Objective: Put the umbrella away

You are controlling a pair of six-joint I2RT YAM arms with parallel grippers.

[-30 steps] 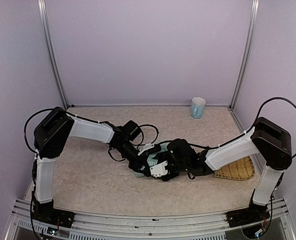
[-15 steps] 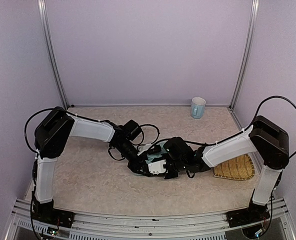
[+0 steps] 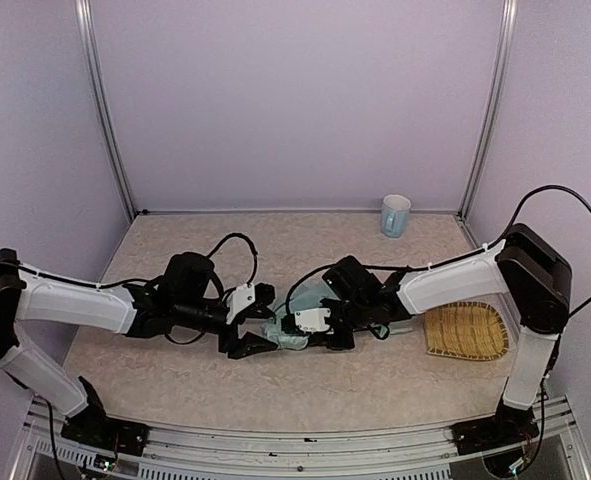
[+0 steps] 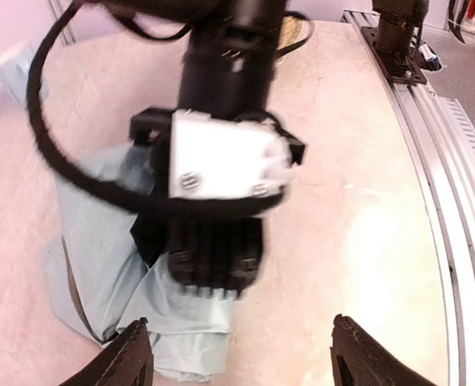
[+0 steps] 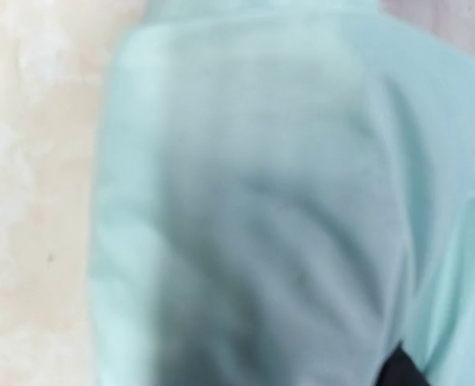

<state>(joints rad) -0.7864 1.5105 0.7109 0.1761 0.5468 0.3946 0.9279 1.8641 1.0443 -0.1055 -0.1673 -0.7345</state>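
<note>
Left wrist: left jaws wide apart, right jaws clamped on the crumpled mint umbrella (image 4: 92,257).

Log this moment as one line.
left tool: open, empty, beside umbrella | right tool: shut on umbrella fabric | umbrella: lying on table
</note>
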